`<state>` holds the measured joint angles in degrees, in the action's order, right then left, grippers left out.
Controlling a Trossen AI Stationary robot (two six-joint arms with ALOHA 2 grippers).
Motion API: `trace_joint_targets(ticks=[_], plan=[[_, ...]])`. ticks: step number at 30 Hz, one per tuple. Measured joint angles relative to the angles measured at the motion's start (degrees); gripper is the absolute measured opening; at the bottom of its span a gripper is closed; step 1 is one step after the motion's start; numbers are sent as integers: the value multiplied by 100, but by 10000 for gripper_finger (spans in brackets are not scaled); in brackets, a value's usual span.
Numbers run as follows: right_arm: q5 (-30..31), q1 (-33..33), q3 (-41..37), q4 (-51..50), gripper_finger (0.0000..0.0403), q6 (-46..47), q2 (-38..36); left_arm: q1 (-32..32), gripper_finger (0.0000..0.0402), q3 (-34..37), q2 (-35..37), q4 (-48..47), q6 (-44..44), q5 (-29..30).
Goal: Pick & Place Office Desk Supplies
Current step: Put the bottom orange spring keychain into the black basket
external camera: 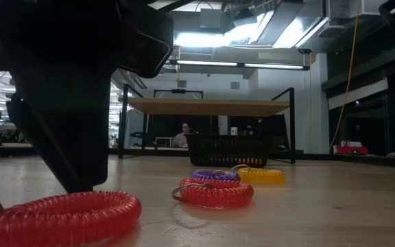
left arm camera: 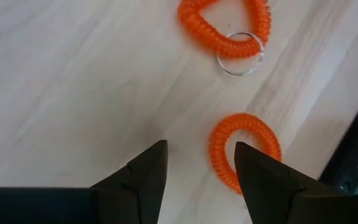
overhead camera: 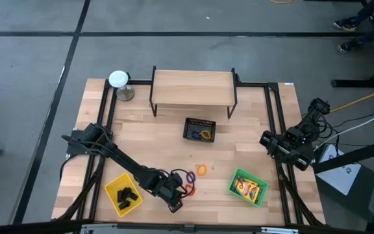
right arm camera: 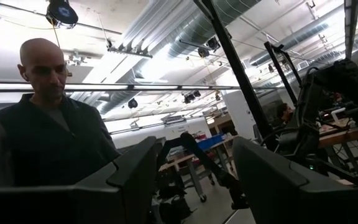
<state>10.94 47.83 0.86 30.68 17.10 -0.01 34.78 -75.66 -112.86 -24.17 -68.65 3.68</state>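
Left gripper (overhead camera: 176, 206): low over the table's front edge, fingers (left arm camera: 143, 180) apart, nothing between them; one finger just beside a red coil ring (left arm camera: 242, 151).
Nearest red coil ring (external camera: 60, 214): flat on the wood, right at the left gripper's tip.
Second red coil ring (overhead camera: 189, 189): a little farther in, metal split ring (left arm camera: 239, 45) attached, lying against a purple coil ring (overhead camera: 188, 175).
Orange-yellow coil ring (overhead camera: 202, 169): on the bare wood, near the purple one, toward the table's middle.
Black mesh basket (overhead camera: 200, 129): centre of the table, before the wooden shelf (overhead camera: 193, 88); coloured rings inside.
Yellow tray (overhead camera: 123, 194): front left, beside the left arm, holding small black clips (overhead camera: 127, 194).
Green tray (overhead camera: 247, 186): front right, holding a flat yellow crayon-like pack (overhead camera: 249, 189).
White-topped round metal object (overhead camera: 119, 80): back left corner.
Right gripper (right arm camera: 194, 180): parked at the table's right edge, raised, fingers apart and empty, pointed out at the room.
Person (right arm camera: 42, 130): in dark clothing, beyond the table, in the right wrist view.
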Motion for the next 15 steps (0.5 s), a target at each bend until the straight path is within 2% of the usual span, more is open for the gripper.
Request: trace_joint_targets(ticks=[8,15], plan=[[20,-1,0,26,214,2,0,-73,184,-12,-35,-344,35,73],[63,-2,0,24,214,28,0,-122,184,-4,-81,-44,62,-59]])
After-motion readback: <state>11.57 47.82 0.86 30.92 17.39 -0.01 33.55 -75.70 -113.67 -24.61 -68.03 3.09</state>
